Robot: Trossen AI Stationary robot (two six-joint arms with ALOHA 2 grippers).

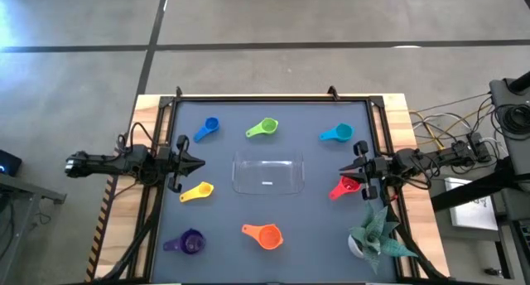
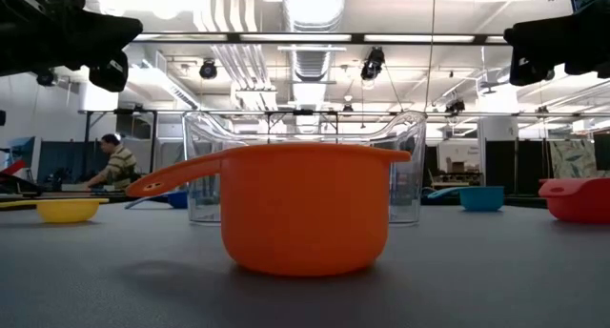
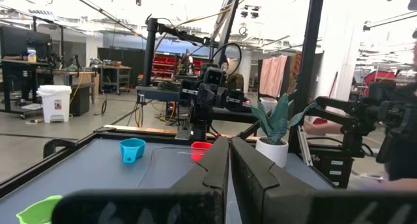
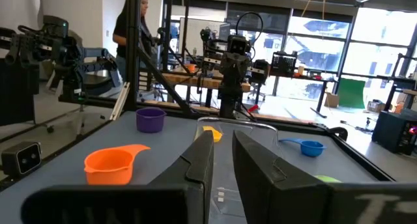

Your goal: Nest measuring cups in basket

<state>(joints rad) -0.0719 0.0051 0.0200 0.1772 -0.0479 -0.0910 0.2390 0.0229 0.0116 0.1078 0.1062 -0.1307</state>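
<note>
- A dark grey table fills the view from above, with one robot arm reaching in from each side.
- The left gripper hovers above the table's left side, its jaws pressed almost together and holding nothing.
- The right gripper hovers at the right side, just above the red cup; its jaws stand slightly apart and empty.
- A potted green plant stands at the near right corner.
- The clear basket sits at the middle of the table, between the two grippers, with no cup in it.
- Seven measuring cups lie scattered around it, all apart from one another: orange cup, purple cup, red cup, light blue cup, green cup, yellow cup, dark blue cup.
- Progress, by my reading: nothing is nested yet; all seven cups remain to be gathered and stacked in the basket.
</note>
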